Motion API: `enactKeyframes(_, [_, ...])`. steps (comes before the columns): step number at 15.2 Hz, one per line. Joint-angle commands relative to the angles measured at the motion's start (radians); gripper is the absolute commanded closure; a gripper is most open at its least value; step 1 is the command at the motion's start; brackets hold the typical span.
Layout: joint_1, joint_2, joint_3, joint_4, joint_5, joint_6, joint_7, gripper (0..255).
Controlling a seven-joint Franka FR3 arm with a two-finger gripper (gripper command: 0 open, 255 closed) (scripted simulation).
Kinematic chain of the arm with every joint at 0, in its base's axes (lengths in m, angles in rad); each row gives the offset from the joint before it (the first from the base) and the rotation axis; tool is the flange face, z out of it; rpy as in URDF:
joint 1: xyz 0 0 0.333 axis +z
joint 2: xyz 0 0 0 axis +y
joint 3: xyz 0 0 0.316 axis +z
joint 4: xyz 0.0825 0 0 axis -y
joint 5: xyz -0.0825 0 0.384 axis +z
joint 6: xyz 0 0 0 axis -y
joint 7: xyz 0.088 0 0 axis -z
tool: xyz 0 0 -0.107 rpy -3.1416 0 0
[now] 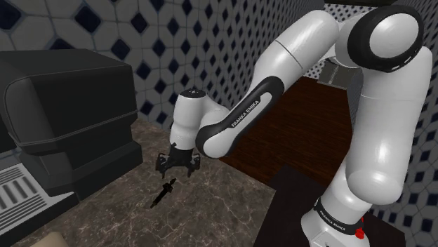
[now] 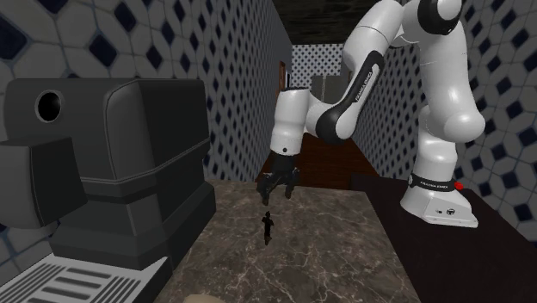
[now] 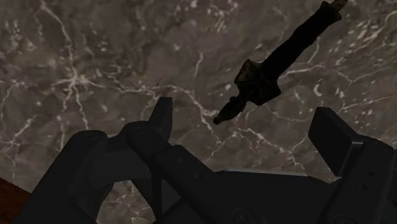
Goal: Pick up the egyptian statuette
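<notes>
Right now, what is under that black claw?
Brown veined countertop, with a small dark statuette on it just past the open gripper, not touching it. In the wrist view, the gripper's own body covers the counter directly beneath it.

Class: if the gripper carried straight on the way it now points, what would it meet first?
Probably the dark marbled counter, close beside the black statuette. The open gripper points down at it. Depth is unclear, so a finger might clip the statuette first.

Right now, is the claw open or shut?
Open: in the wrist view the gripper's fingers stand apart, touching nothing; the statuette is beyond them.
</notes>
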Motion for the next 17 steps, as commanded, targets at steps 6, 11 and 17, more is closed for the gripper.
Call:
enactKeyframes(6, [0.102, 0.173, -0.093, 0.117, -0.12, 0.048, 0.151, 0])
enactKeyframes(11, [0.124, 0.215, -0.121, 0.125, -0.15, 0.082, 0.173, 0])
enactKeyframes(17, [0.126, 0.218, -0.123, 0.126, -0.152, 0.084, 0.175, 255])
